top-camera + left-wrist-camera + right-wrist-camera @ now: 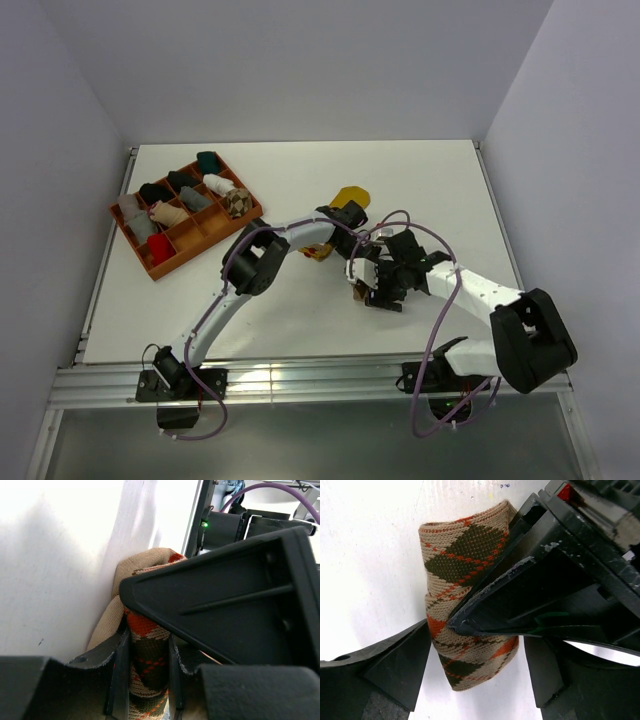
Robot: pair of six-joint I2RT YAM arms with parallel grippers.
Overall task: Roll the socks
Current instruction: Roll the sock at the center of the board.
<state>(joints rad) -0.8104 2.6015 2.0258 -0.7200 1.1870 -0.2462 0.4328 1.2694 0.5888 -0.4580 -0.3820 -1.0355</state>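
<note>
An orange tray (150,265) near the far-left corner of the surface (320,325) holds small sock bundles, 1 of them brown-and-cream argyle (237,203). At mid-surface the left fingers (120,680) pinch the orange-brown-cream argyle sock (465,575), a partly rolled bundle lying on the surface. Just beyond it, toward the far edge, lies the mustard sock (350,195). The right fingers (395,670) straddle the same roll, 1 blocking much of the left wrist view. I cannot tell whether they press it.
</note>
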